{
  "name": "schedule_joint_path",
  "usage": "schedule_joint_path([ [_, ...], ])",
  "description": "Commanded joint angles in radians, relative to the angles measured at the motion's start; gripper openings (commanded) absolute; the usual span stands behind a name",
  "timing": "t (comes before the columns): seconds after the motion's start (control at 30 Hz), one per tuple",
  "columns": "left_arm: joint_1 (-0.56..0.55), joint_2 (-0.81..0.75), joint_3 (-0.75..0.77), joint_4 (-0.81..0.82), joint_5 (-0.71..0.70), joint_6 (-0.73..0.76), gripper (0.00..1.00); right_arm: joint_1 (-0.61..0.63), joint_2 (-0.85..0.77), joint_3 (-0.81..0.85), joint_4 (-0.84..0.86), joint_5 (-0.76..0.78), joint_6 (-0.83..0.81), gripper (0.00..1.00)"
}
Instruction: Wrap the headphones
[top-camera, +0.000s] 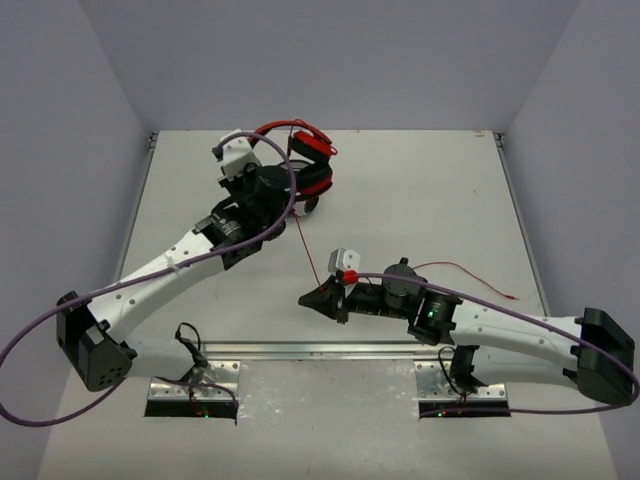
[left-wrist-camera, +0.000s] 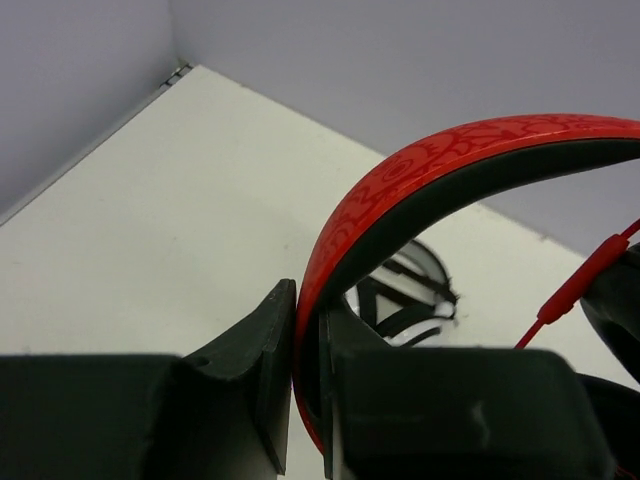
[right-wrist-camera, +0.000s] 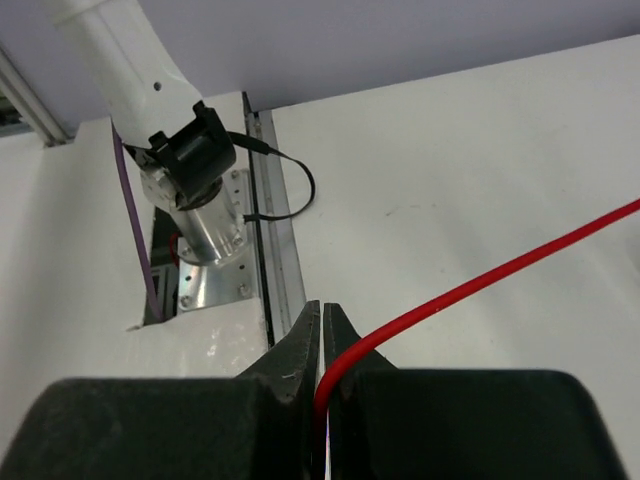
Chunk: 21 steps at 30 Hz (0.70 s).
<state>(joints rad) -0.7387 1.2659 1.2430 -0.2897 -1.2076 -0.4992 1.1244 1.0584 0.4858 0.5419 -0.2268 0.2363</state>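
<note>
Red over-ear headphones (top-camera: 305, 165) with a black inner band, in the upper middle of the overhead frame, over the white table top (top-camera: 420, 190) and near its far edge; lifted well clear of it. Clamped at the headband by the left gripper (left-wrist-camera: 305, 330), with both dark fingers pressed against the band from either side, low in the centre of the left wrist frame. From there, the red patterned arch rising and bending to the right edge of that frame. Thin red cable (top-camera: 305, 245) drawn in a nearly straight line from the ear cups down to the right gripper (top-camera: 312, 298) in the lower middle of the overhead frame. In the right wrist frame, the two black fingers closed tight on this cable at the bottom centre, with the cable climbing out of the tips and crossing to the right edge. Further along, a loose end lying on the table, toward the right side of the overhead frame.
</note>
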Motion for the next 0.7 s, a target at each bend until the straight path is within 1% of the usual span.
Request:
schedule_joint_path([
  [0.0, 0.007, 0.032, -0.051, 0.002, -0.061, 0.022, 0.0, 0.025, -0.058, 0.097, -0.281, 0.04, -0.12, 0.02],
  [0.03, 0.007, 0.061, -0.069, -0.028, -0.056, 0.005, 0.0, 0.025, -0.07, 0.149, -0.322, 0.047, -0.156, 0.01],
  [0.07, 0.005, 0.075, -0.109, -0.051, -0.059, -0.045, 0.0, 0.025, -0.074, 0.175, -0.408, 0.064, -0.176, 0.01],
  [0.1, -0.001, 0.087, -0.125, -0.134, -0.055, -0.096, 0.0, 0.025, -0.077, 0.206, -0.449, 0.073, -0.196, 0.01],
  [0.13, -0.004, 0.105, -0.141, -0.17, -0.04, -0.152, 0.0, 0.025, -0.075, 0.261, -0.488, 0.086, -0.228, 0.02],
  [0.17, -0.013, 0.108, -0.169, -0.18, -0.04, -0.21, 0.0, 0.025, -0.068, 0.287, -0.563, 0.108, -0.27, 0.01],
  [0.2, -0.045, 0.11, -0.216, -0.213, -0.052, -0.254, 0.0, 0.026, -0.063, 0.315, -0.607, 0.124, -0.29, 0.01],
  [0.23, -0.065, 0.102, -0.244, -0.204, -0.055, -0.269, 0.0, 0.023, -0.06, 0.356, -0.638, 0.15, -0.339, 0.01],
  [0.27, -0.115, 0.096, -0.296, -0.183, -0.081, -0.269, 0.0, 0.02, -0.057, 0.37, -0.689, 0.182, -0.363, 0.01],
  [0.33, -0.165, 0.073, -0.341, -0.16, -0.105, -0.25, 0.0, 0.014, -0.063, 0.398, -0.72, 0.217, -0.426, 0.01],
  [0.37, -0.2, 0.066, -0.364, -0.119, -0.106, -0.231, 0.0, 0.003, -0.066, 0.405, -0.747, 0.225, -0.442, 0.01],
  [0.43, -0.22, 0.026, -0.436, -0.05, -0.078, -0.136, 0.0, -0.029, -0.072, 0.427, -0.775, 0.251, -0.479, 0.01],
  [0.47, -0.24, 0.004, -0.471, 0.072, -0.041, -0.087, 0.0, -0.04, -0.081, 0.431, -0.778, 0.26, -0.489, 0.01],
  [0.5, -0.249, -0.05, -0.558, 0.145, -0.018, -0.023, 0.0, -0.064, -0.087, 0.435, -0.778, 0.277, -0.509, 0.01],
  [0.53, -0.261, -0.084, -0.606, 0.285, 0.049, 0.076, 0.0, -0.074, -0.101, 0.436, -0.778, 0.28, -0.517, 0.01],
  [0.57, -0.263, -0.158, -0.681, 0.346, 0.087, 0.112, 0.0, -0.101, -0.107, 0.439, -0.775, 0.279, -0.529, 0.02],
  [0.63, -0.261, -0.227, -0.737, 0.424, 0.166, 0.143, 0.0, -0.129, -0.12, 0.444, -0.78, 0.27, -0.538, 0.02],
  [0.67, -0.261, -0.282, -0.752, 0.438, 0.192, 0.149, 0.0, -0.158, -0.13, 0.447, -0.778, 0.268, -0.54, 0.02],
])
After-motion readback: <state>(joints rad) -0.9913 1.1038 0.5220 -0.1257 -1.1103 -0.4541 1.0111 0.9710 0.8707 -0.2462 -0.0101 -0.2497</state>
